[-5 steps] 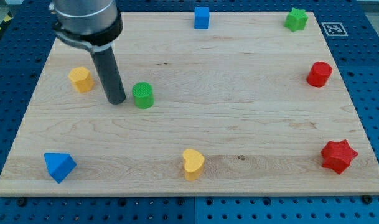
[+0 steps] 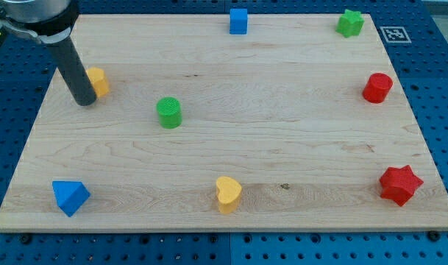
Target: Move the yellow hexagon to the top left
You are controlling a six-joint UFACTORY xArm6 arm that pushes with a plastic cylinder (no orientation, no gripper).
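The yellow hexagon point(image 2: 98, 81) lies on the wooden board point(image 2: 282, 125) at the view's left, in the upper half. My tip point(image 2: 84, 102) stands at the hexagon's lower left side, touching or nearly touching it, and the dark rod hides the block's left edge. The board's top left corner lies above and to the left of the hexagon.
A green cylinder point(image 2: 168, 112) lies right of the hexagon. A blue cube point(image 2: 238, 21) and a green star point(image 2: 349, 23) sit along the top edge. A red cylinder point(image 2: 377, 87) and a red star point(image 2: 399, 184) are at the right. A yellow heart point(image 2: 227, 194) and a blue triangle point(image 2: 69, 196) are near the bottom.
My tip has moved left from beside the green cylinder to the hexagon's lower left side. The yellow hexagon has shifted slightly up. The other blocks have not moved.
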